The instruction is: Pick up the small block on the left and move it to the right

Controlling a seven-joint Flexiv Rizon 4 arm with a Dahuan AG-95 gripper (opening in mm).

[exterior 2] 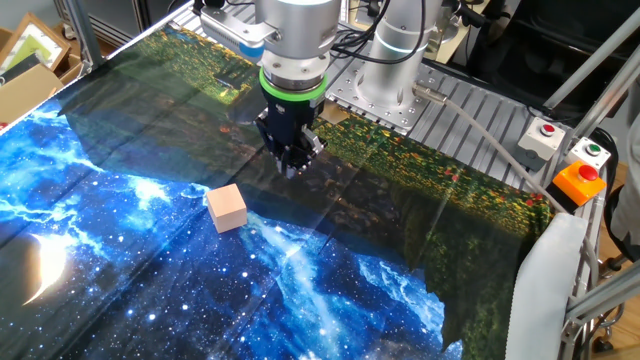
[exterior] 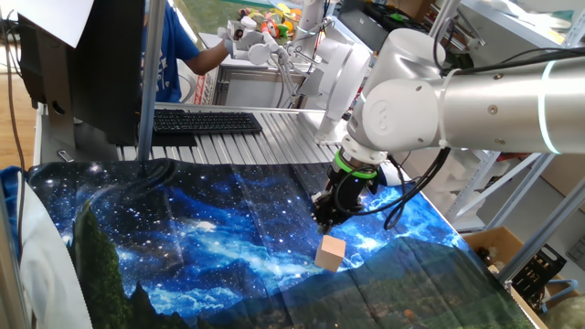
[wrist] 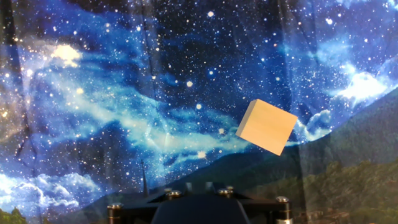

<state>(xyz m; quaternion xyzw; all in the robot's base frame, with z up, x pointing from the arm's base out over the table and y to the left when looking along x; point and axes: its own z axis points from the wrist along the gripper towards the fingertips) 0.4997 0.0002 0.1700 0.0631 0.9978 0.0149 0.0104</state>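
We are hovering our gripper (exterior 2: 292,160) above the desk (exterior 2: 120,290), fingers seemingly together; the small block (exterior 2: 227,208) is sitting apart, turned diagonally, up-right in the hand view.

- The tabletop (exterior: 228,146) is ribbed metal, largely draped with a printed cloth (exterior: 201,238) showing starry blue sky, clouds and dark trees.
- A black keyboard (exterior: 206,122) lies on the bare metal beyond the cloth.
- A dark monitor (exterior: 87,64) stands at the tabletop's corner.
- A person in a blue shirt (exterior: 169,50) is behind it.
- Button boxes, red (exterior 2: 543,130), green (exterior 2: 593,152) and orange (exterior 2: 580,180), sit near one edge.
- Cardboard boxes (exterior 2: 30,55) rest on the floor.
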